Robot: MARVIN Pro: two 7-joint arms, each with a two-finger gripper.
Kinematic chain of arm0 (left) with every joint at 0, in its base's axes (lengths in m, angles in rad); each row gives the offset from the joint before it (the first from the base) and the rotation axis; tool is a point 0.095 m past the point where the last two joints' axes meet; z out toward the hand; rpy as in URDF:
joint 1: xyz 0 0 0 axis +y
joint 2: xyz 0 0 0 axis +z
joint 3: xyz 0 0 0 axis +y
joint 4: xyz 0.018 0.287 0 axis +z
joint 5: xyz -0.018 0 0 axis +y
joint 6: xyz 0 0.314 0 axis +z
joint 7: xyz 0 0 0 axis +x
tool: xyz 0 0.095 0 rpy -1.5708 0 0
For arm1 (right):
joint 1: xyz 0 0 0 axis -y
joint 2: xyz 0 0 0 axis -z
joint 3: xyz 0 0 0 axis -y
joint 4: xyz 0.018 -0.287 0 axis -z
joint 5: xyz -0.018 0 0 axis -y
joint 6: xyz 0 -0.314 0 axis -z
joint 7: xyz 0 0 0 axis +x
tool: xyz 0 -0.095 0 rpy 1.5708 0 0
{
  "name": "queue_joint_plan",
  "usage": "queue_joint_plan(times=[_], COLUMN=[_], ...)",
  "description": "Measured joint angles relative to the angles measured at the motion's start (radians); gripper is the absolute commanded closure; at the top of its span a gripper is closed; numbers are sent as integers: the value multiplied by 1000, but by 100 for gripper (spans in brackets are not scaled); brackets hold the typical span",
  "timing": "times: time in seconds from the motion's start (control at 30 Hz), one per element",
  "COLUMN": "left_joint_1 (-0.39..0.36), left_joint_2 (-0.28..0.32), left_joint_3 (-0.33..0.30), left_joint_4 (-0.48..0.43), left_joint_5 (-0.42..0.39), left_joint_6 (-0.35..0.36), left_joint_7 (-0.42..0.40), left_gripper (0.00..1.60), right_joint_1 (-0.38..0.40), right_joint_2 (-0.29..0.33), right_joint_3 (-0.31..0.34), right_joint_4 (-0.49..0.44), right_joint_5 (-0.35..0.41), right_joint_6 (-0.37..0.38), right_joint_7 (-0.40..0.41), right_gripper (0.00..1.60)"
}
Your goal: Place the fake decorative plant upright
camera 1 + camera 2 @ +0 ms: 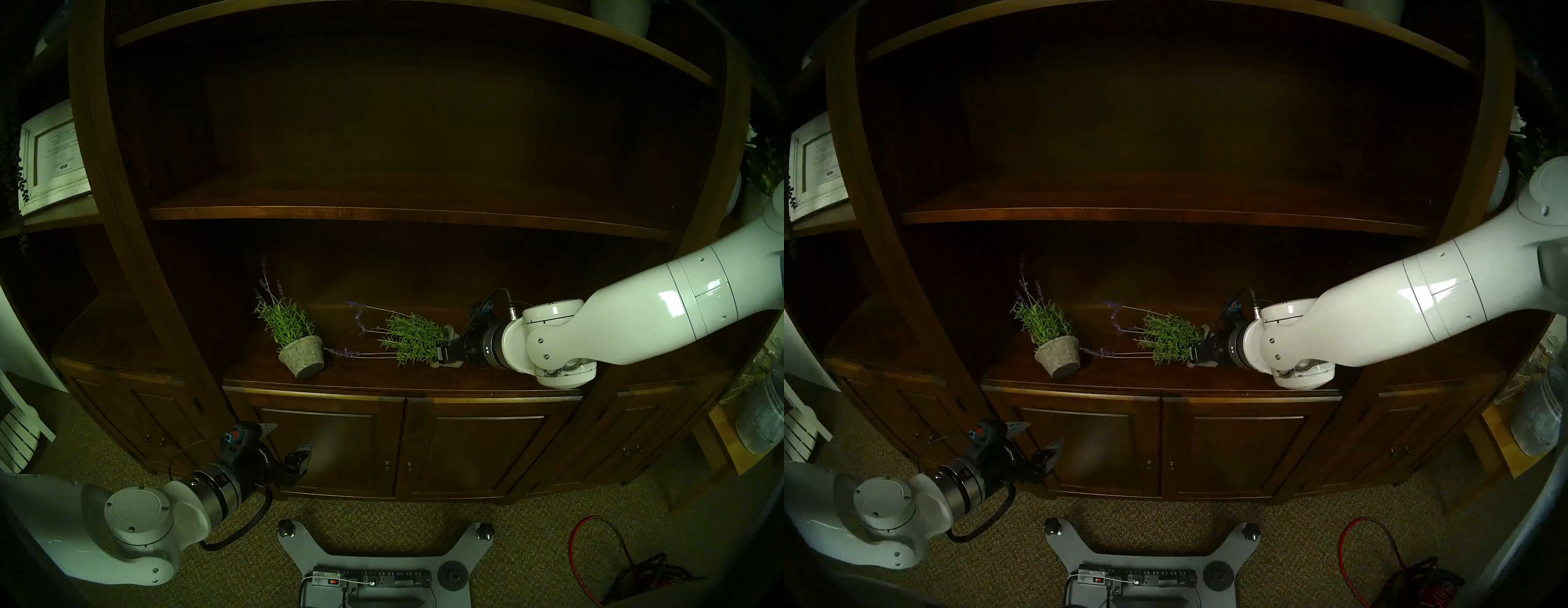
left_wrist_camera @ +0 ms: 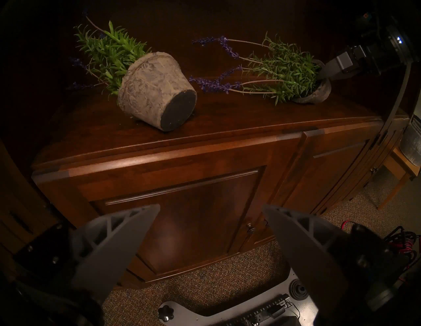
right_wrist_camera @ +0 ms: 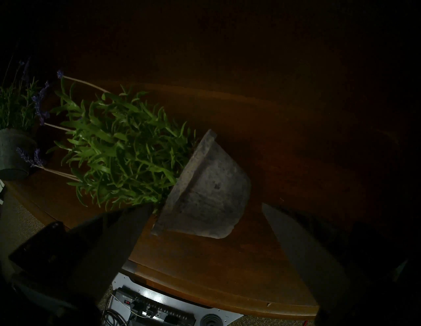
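Two fake lavender plants in grey pots lie tipped over on the wooden cabinet ledge (image 1: 403,382). The right plant (image 1: 413,337) lies on its side, stems pointing left. Its pot (image 3: 209,195) sits between the spread fingers of my right gripper (image 3: 206,205), which is open. The left finger is near the rim and the right finger (image 3: 296,245) stands apart from the pot. The left plant (image 1: 292,335) is tilted, and its pot (image 2: 157,91) shows its dark base toward the front. My left gripper (image 1: 288,439) hangs open and holds nothing, low in front of the cabinet doors.
A wooden shelf (image 1: 403,212) runs above the ledge. Cabinet doors (image 1: 488,454) close the front below. On the carpet are the robot's base plate (image 1: 382,556) with a power strip and a red cable (image 1: 594,547). A framed picture (image 1: 53,157) stands at left and a metal bucket (image 1: 759,407) at right.
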Motion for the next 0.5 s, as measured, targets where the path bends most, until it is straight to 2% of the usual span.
queue_joint_plan(times=[0.2,0.27,0.37,0.4,0.5], left_joint_1=[0,0,0,0,0], left_joint_2=[0,0,0,0,0], left_joint_3=[0,0,0,0,0], left_joint_4=[0,0,0,0,0], left_joint_5=[0,0,0,0,0], left_joint_6=[0,0,0,0,0], left_joint_7=[0,0,0,0,0], left_gripper=[0,0,0,0,0], right_joint_1=[-28,-35,-39,-39,-39], right_joint_2=[-17,-23,-32,-34,-40], right_joint_3=[5,7,10,10,10], right_joint_4=[28,35,41,43,49], right_joint_5=[20,26,34,36,45], right_joint_6=[0,0,0,0,0], right_joint_7=[18,22,25,24,20], right_gripper=[8,26,44,44,60])
